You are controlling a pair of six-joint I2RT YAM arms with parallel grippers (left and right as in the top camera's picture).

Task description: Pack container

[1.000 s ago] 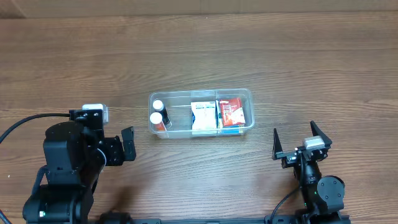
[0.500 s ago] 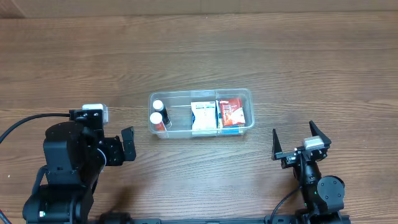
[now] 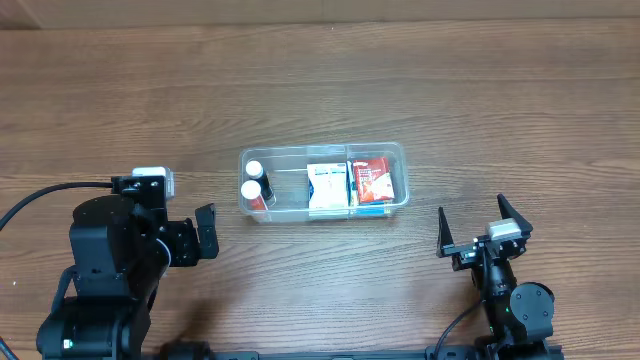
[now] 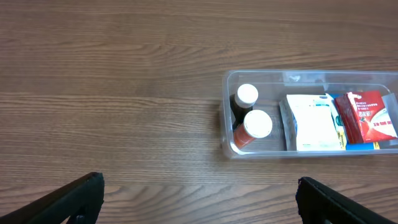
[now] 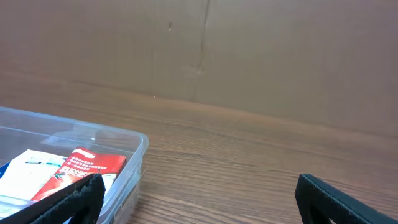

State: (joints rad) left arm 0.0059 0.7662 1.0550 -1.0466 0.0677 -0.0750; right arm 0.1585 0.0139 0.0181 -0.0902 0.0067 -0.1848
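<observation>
Container [image 4: 280,73] — right end off-frame, left wrist

Looks like a robotics lab bench: wood-grain table [image 3: 320,80], plain brown backboard [image 5: 249,50], black cable [image 3: 40,197] trailing off.

clear container [image 3: 300,151], white-capped bottles [image 3: 252,188], white-blue packet [image 3: 326,186], red packet [image 3: 373,180], brown wood-grain table [image 3: 450,90].
</observation>
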